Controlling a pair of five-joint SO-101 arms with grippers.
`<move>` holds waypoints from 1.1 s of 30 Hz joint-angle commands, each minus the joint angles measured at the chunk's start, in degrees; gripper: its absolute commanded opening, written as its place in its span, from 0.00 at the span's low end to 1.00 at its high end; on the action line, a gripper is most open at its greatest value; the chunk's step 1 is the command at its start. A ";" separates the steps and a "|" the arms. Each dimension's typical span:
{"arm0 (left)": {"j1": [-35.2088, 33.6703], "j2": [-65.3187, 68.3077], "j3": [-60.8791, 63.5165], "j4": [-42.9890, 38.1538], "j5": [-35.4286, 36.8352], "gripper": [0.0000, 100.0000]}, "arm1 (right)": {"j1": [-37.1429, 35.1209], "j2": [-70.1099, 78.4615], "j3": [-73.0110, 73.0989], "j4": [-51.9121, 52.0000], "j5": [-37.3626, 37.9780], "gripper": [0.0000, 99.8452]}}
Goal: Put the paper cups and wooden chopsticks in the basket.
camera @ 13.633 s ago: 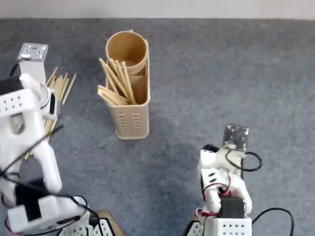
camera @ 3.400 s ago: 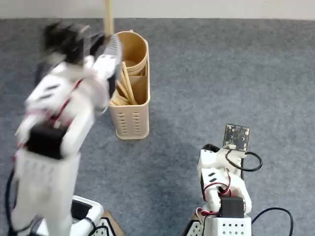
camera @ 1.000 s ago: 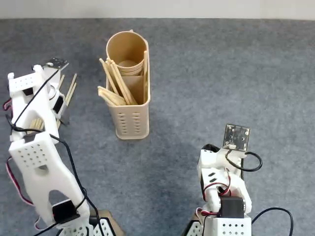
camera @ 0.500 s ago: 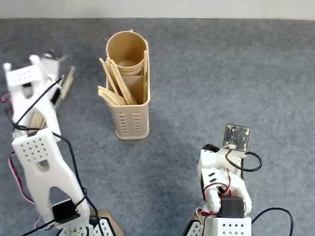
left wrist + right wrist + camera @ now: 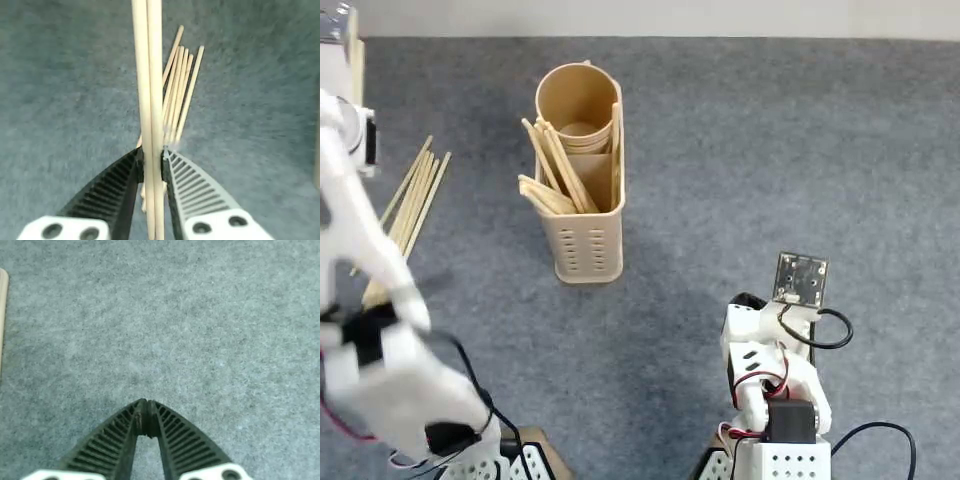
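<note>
Chopsticks, a pair (image 5: pixel 148 75), are clamped between the jaws of the left gripper (image 5: pixel 151 152) and run lengthwise out past its fingertips. The left arm (image 5: pixel 360 260) is raised along the table's left edge, with the pair held above the carpet (image 5: pixel 770 150). Beneath them, loose chopsticks (image 5: pixel 181 85) lie in a narrow fan on the grey carpet, well apart from the basket (image 5: pixel 585 245). The basket stands upright near the table's middle. Its far compartment holds stacked cups (image 5: pixel 578 105); its near compartment holds a bundle of sticks (image 5: pixel 552 180) leaning at a slant. The right gripper (image 5: pixel 146 421) is closed on nothing, over carpet. The right arm (image 5: pixel 775 390) sits folded at the near right.
</note>
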 commanded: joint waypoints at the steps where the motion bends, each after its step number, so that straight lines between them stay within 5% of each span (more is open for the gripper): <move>1: 7.34 -22.90 14.46 0.44 3.96 0.00 | 0.57 -0.04 9.27 -0.13 0.53 0.00; 7: 21.41 -44.97 36.79 -18.46 11.87 0.00 | 0.57 -0.04 9.27 -0.13 0.53 0.00; 14: 30.81 -49.98 44.70 -42.99 20.40 0.00 | 0.57 -0.04 9.27 -0.13 0.53 0.00; 22: 39.87 -49.71 50.07 -50.81 24.35 0.00 | 0.57 -0.04 9.27 -0.13 0.53 0.00; 33: 40.04 -50.07 61.58 -53.54 18.29 0.00 | 0.57 -0.04 9.27 -0.13 0.53 0.00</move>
